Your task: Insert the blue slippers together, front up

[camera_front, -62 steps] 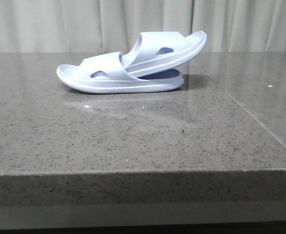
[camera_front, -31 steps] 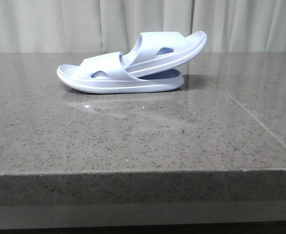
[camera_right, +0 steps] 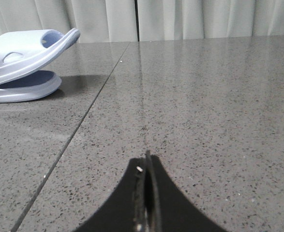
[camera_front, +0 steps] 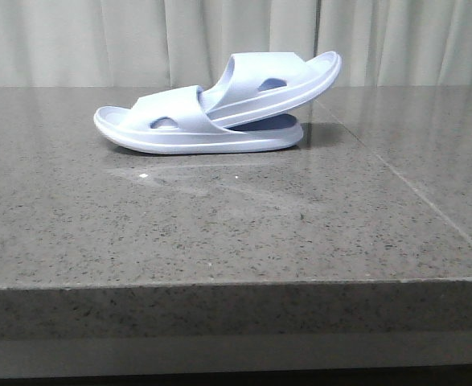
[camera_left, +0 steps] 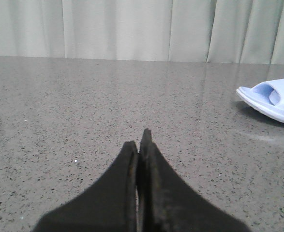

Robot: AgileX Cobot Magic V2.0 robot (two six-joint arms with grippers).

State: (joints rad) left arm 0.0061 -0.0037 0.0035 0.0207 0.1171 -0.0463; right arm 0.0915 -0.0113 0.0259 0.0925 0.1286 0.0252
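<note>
The blue slippers (camera_front: 219, 108) sit at the far middle of the table in the front view. The lower one (camera_front: 195, 133) lies flat on its sole. The upper one (camera_front: 272, 84) is pushed under the lower one's strap and tilts up toward the right. The left wrist view catches one end of the lower slipper (camera_left: 272, 99); the right wrist view has both slippers' ends (camera_right: 23, 63). My left gripper (camera_left: 139, 140) is shut and holds nothing, well away from the pair. My right gripper (camera_right: 146, 162) is shut and empty too. Neither arm shows in the front view.
The grey speckled stone table (camera_front: 219, 233) has a seam (camera_front: 404, 185) running diagonally on the right and a front edge (camera_front: 236, 281) near the camera. Pale curtains (camera_front: 139, 40) hang behind the table.
</note>
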